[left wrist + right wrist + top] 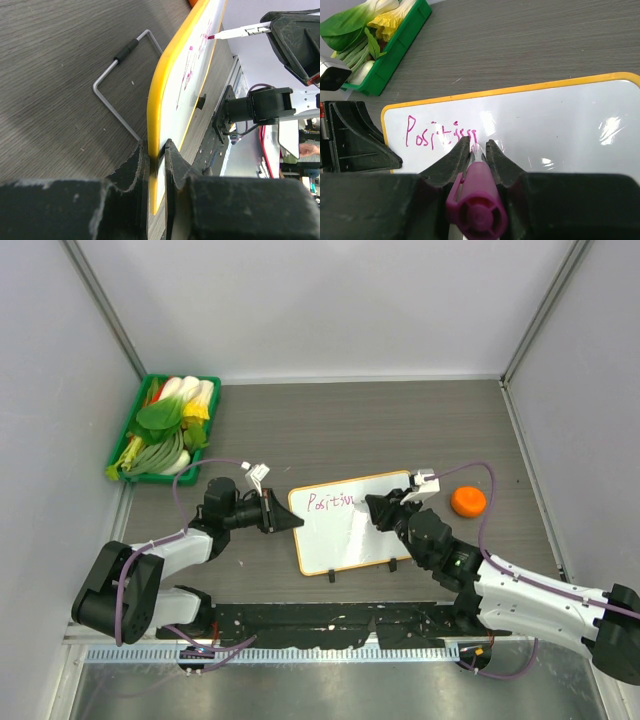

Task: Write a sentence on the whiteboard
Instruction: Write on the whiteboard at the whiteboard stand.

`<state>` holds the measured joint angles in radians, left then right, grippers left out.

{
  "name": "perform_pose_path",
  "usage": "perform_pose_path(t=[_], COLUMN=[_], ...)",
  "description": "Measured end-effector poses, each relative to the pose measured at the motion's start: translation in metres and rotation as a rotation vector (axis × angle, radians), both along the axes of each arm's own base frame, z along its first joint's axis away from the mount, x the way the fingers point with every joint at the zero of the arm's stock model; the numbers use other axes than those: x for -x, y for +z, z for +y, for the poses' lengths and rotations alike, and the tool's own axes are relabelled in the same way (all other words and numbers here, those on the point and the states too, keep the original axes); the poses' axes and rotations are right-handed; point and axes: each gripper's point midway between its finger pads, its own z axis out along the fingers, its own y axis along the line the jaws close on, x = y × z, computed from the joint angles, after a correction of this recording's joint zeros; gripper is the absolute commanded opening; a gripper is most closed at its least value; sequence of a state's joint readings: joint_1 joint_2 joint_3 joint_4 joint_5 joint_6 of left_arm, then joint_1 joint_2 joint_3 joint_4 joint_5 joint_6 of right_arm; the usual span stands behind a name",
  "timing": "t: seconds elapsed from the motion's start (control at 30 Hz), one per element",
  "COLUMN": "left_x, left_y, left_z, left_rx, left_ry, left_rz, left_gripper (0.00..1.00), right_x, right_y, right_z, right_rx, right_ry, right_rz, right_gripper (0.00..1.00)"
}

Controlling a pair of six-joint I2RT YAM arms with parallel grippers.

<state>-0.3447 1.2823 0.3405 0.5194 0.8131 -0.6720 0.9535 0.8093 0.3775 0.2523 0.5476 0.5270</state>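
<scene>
The whiteboard, white with an orange frame, stands tilted on the table in front of both arms. Its yellow-orange edge runs up the left wrist view. My left gripper is shut on the board's left edge. The sentence reads "Positiv" in purple-pink letters at the board's upper left, and shows in the right wrist view. My right gripper is shut on a purple marker whose tip touches the board just after the last letter. The marker's white barrel and tip show in the left wrist view.
A green tray of leafy vegetables sits at the far left, also in the right wrist view. An orange fruit lies right of the board. A bent metal wire stand lies on the table behind the board.
</scene>
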Motion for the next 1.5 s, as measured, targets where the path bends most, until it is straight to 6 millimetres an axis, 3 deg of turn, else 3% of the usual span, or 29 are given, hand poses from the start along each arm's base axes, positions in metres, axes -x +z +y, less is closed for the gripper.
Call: perform_pose_path(t=[0.27,0.6,0.83,1.13,1.5], left_x=[0.0,0.0,0.0,0.0,0.0], left_y=[0.0,0.001,0.001,0.001,0.001], left_z=[0.0,0.0,0.0,0.0,0.0], left_rx=[0.001,0.001,0.001,0.001,0.001], left_ry=[0.0,-0.001,-0.002,-0.003,-0.002], left_rz=[-0.001,-0.001,-0.001,-0.001,-0.001], left_gripper=[0.0,0.0,0.0,0.0,0.0], right_x=[0.002,-0.001,-0.007,-0.011,-0.015], right_y=[0.004,0.026,0.014,0.023,0.015], right_z=[-0.001,0.001,0.007,0.006,0.005], right_rx=[-0.005,-0.043,-0.005,-0.038,-0.018], right_ry=[0.007,0.005,0.0,-0.016,-0.036], right_rz=[-0.008,-0.06,-0.037,-0.062,-0.046], right_gripper=[0.01,0.01,0.01,0.01,0.01])
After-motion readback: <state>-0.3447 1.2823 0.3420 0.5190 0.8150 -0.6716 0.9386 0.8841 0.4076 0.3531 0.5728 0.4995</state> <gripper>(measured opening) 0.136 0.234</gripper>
